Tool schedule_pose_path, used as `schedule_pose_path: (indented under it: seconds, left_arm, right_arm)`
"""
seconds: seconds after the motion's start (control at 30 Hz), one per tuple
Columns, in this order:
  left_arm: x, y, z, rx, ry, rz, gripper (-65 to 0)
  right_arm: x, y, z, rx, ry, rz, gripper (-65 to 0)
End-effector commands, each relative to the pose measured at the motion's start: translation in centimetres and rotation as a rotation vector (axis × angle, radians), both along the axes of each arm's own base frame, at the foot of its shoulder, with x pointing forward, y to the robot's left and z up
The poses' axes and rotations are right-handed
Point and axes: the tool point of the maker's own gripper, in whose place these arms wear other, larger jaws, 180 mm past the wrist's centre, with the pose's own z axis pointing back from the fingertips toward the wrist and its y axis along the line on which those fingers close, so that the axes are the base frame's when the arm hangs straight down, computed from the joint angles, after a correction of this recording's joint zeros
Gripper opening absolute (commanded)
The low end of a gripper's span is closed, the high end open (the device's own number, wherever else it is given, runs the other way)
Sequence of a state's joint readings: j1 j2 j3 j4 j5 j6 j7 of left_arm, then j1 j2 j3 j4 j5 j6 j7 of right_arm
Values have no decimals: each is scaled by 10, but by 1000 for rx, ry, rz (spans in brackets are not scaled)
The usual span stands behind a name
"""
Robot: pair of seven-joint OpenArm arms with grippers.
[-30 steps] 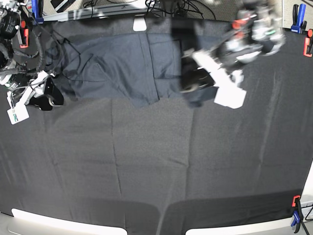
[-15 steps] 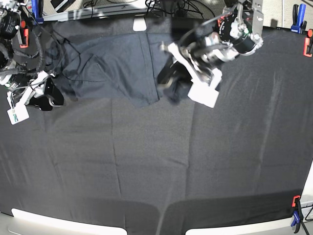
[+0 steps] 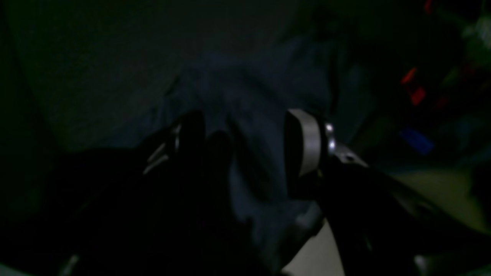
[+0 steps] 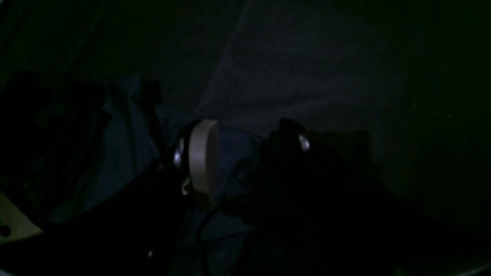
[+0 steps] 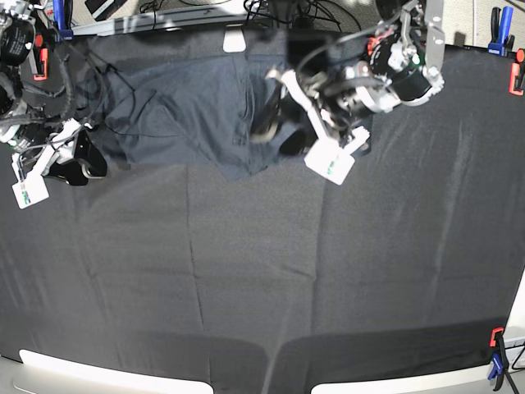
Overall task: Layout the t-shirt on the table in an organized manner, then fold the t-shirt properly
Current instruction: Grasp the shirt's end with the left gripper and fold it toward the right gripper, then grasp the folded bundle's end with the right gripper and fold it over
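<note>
1. Two grippers are at work. The left gripper [image 5: 275,123] stands spread above the t-shirt [image 5: 189,98]; the left wrist view shows a wide gap between its pads [image 3: 307,143], with blue cloth lying loose beneath and nothing pinched.
2. A second ago that gripper was clamped on a dark fold it had carried inward over the garment; the fold now lies dropped just under it, and the arm has swung further toward the shirt's middle. I judge one side fold as just laid down, with smoothing or the next fold to follow.
3. Well away from it, past the far side of the shirt, the right gripper [image 5: 78,160] hangs in the air by the hem corner with its jaws parted; the right wrist view shows cloth beneath them, but they do not press it.
4. The t-shirt lies spread along the rear edge of the bench [image 5: 262,279], folded on the left gripper's side.
5. White tags [image 5: 330,162] hang from both arms; their print is too small to read.
</note>
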State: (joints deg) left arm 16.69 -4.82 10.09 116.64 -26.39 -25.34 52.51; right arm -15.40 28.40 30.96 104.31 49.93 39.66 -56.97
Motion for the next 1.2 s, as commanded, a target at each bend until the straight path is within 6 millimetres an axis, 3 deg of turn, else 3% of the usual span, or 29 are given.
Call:
schedule_pose_path:
  seconds: [0.0,0.1,0.27,0.37,0.43,0.63,0.8,0.93,1.17]
  left_arm:
    - [7,1,12,-14,-56,12,-343]
    - [14,19,4,81,-99,47,-343]
    - [30,60,12,93,-184,140,-343]
    - [36,95,8,130,-175,229,-343]
    - [36,120,4,161,-164,292,-343]
    - [25,170,0,201,-146,395,-343]
    - [24,187,4,193,-150,436,-343]
    - [25,186,6,180,-155,438,-343]
    - [25,185,8,161,-158,438,-343]
  right_arm:
    - [4,-1,12,-5,-33,15,-396]
    - [-3,-4,2,-36,29,20,-396]
    - [-18,-26,-20,-163,149,-10,-395]
    - [-21,-33,-29,-150,178,-36,-332]
    - [-24,-39,-37,-137,204,-53,-279]
    - [-37,-63,-59,-107,295,-119,-273]
    - [-54,-85,-84,-33,403,-196,-273]
    - [-60,-76,-96,99,422,-214,-273]
    - [-53,-51,-95,239,380,-207,-273]
